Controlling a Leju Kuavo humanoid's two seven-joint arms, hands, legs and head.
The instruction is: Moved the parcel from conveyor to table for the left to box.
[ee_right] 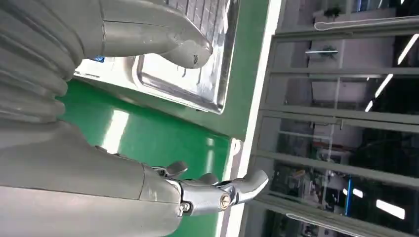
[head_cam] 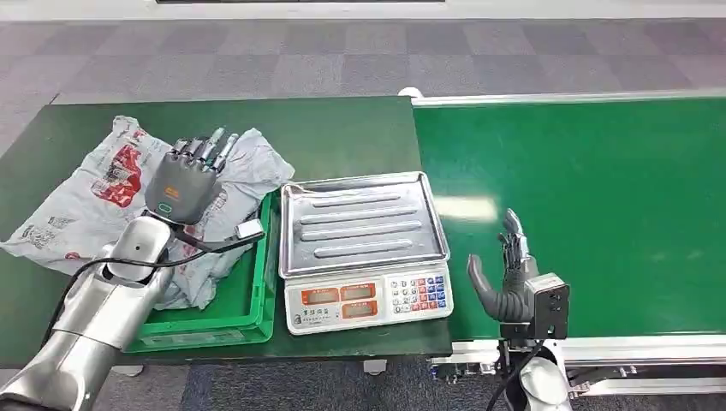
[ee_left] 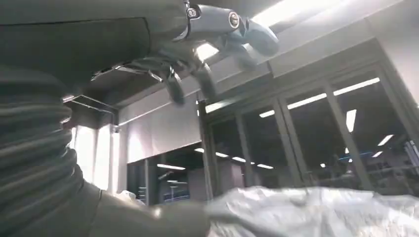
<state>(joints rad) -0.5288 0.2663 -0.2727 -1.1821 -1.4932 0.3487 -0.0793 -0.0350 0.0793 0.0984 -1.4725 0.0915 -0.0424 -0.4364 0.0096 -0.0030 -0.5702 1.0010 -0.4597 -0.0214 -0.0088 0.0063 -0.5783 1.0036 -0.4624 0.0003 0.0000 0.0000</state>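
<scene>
On the dark green tabletop [head_cam: 342, 128] we see our left robot hand [head_cam: 184, 175] hovering palm-down, fingers spread and holding nothing, over the crumpled grey plastic parcel with red print [head_cam: 94, 193]. That parcel lies partly across the rim of the green plastic crate [head_cam: 248, 308]. Just beside the crate stands a white electronic scale with a steel tray [head_cam: 364, 227]. Our right robot hand [head_cam: 509, 274] waits empty, fingers apart, above the green conveyor belt [head_cam: 591, 205].

Dark green table [head_cam: 342, 128], green crate [head_cam: 248, 304] holding crumpled grey parcel [head_cam: 94, 197], steel-tray scale [head_cam: 364, 248] beside it, green conveyor [head_cam: 591, 205] adjoining.
</scene>
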